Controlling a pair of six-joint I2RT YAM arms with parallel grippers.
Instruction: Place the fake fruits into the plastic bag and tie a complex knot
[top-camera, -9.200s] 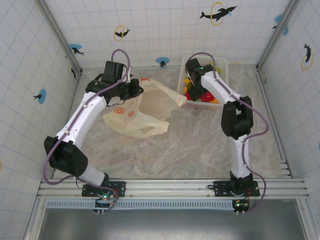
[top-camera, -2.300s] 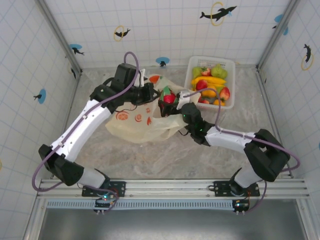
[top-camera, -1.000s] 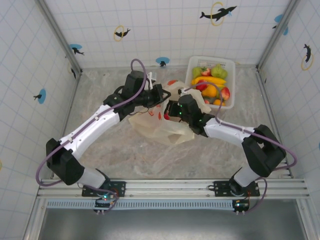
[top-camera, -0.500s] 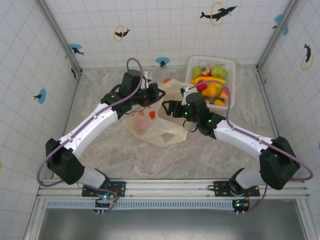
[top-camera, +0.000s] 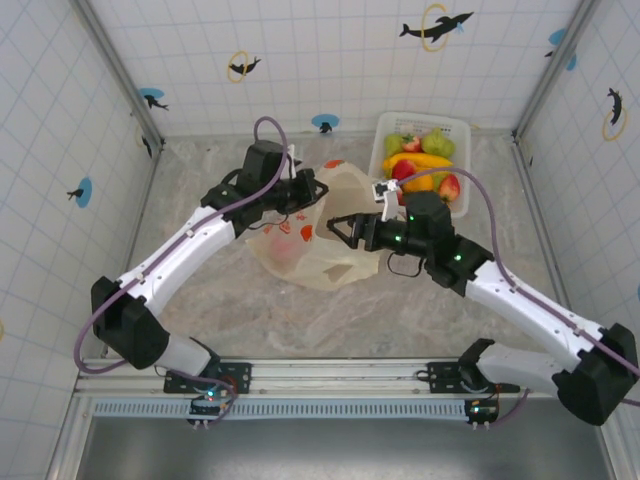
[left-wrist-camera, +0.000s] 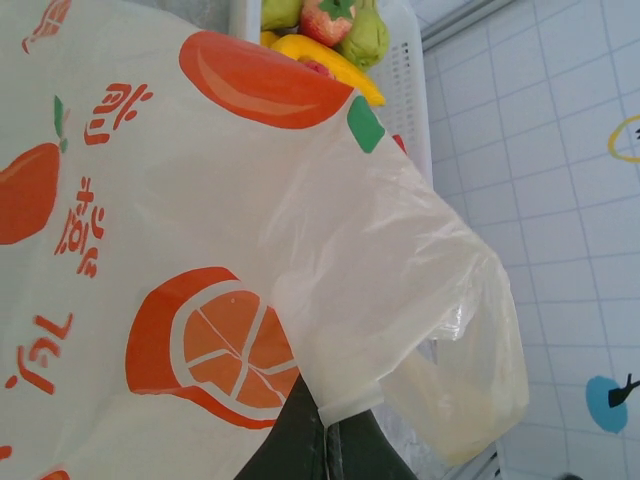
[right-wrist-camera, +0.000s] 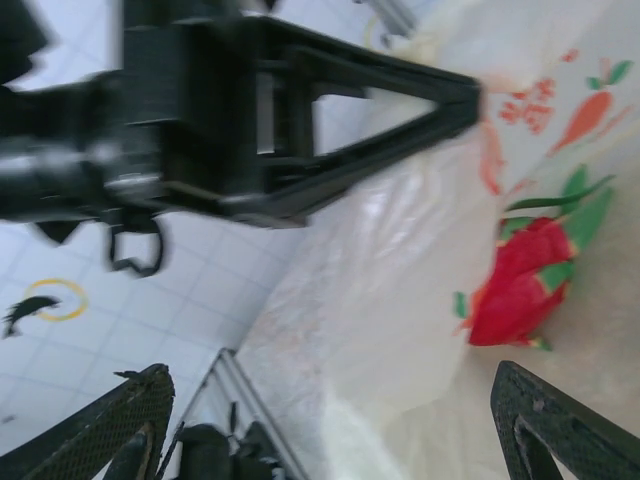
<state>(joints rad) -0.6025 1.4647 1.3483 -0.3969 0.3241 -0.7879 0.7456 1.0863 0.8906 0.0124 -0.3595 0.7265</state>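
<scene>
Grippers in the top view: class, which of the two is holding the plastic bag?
The left gripper: its jaws are shut on the rim of the plastic bag. The right gripper stands open and empty at the bag's right edge.

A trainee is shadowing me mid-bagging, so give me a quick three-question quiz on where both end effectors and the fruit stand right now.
1. True or false: the right end effector holds a fruit.
2. Choose: the left end effector is shut on A) a banana, B) the plastic bag, C) a pear.
3. Fill in: the fake fruits not yet bagged sit in the white ____.
Key: 1 false, it is open and empty; 2 B; 3 basket.
</scene>
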